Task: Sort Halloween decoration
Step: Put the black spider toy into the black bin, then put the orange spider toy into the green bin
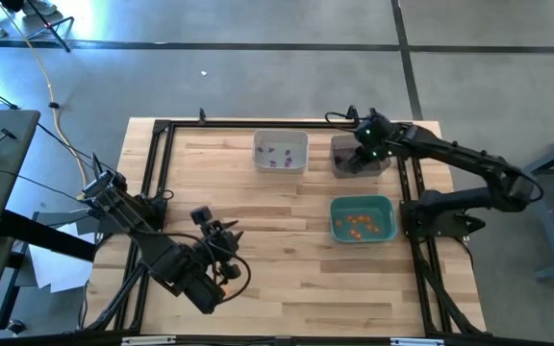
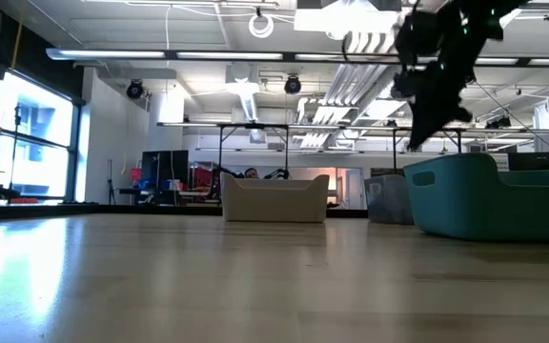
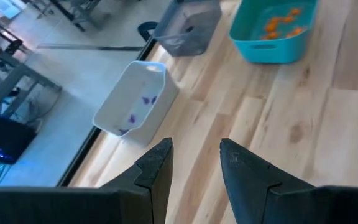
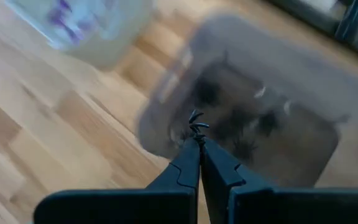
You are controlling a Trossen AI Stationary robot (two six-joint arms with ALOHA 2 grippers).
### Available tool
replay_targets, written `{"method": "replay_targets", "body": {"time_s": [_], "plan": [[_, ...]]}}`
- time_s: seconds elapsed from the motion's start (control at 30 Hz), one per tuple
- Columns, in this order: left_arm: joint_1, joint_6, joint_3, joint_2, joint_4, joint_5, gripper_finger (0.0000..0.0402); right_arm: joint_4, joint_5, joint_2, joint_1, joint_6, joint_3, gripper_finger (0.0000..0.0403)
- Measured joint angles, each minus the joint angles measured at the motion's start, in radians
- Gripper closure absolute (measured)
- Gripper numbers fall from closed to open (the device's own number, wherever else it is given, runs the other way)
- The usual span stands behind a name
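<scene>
My right gripper hangs over the dark bin at the table's far right and is shut on a tiny black spider-like trinket. More dark trinkets lie blurred in that bin. The high view shows this gripper above the dark bin. The white bin holds purple trinkets. The teal bin holds orange ones. My left gripper stands open over bare wood near the table's left front, with nothing between its fingers. My right gripper pinches the black trinket at the very tips of its two shut fingers. The fingers slant down from above. The trinket sticks out past the tips, lifted clear, above the dark bin's inside.
The three bins stand in a cluster in the table's far half, from the centre to the right: white bin, dark bin, teal bin. A black metal frame runs along the table's edges. In the low view the teal bin stands nearest, on the right.
</scene>
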Motion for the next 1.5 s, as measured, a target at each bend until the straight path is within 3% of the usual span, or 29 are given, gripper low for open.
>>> {"method": "replay_targets", "body": {"time_s": [0.23,0.57,0.93,1.07,1.2,1.33,1.5], "plan": [[0.013,-0.02,0.0,-0.003,-0.047,-0.037,0.028,0.102,-0.056,0.028,-0.121,-0.004,-0.186,0.0403],[0.038,-0.041,0.0,-0.003,-0.036,0.001,0.028,0.167,-0.056,0.028,-0.132,-0.021,-0.208,0.04],[0.036,-0.076,0.0,-0.003,-0.025,0.037,0.028,0.133,-0.097,0.025,-0.131,-0.021,-0.204,0.0277],[0.036,-0.128,0.0,-0.003,-0.05,0.048,0.028,0.101,-0.213,0.016,-0.124,-0.018,-0.175,0.0259],[0.036,-0.213,-0.014,-0.009,-0.096,0.18,0.028,0.075,-0.312,-0.007,-0.057,0.034,-0.1,0.0266],[0.017,-0.256,-0.061,-0.017,-0.099,0.373,0.028,0.094,-0.38,-0.022,0.1,0.109,0.006,0.028],[-0.041,-0.358,-0.132,-0.018,-0.096,0.618,0.028,0.177,-0.304,-0.02,0.383,0.2,0.12,0.0292]]}}
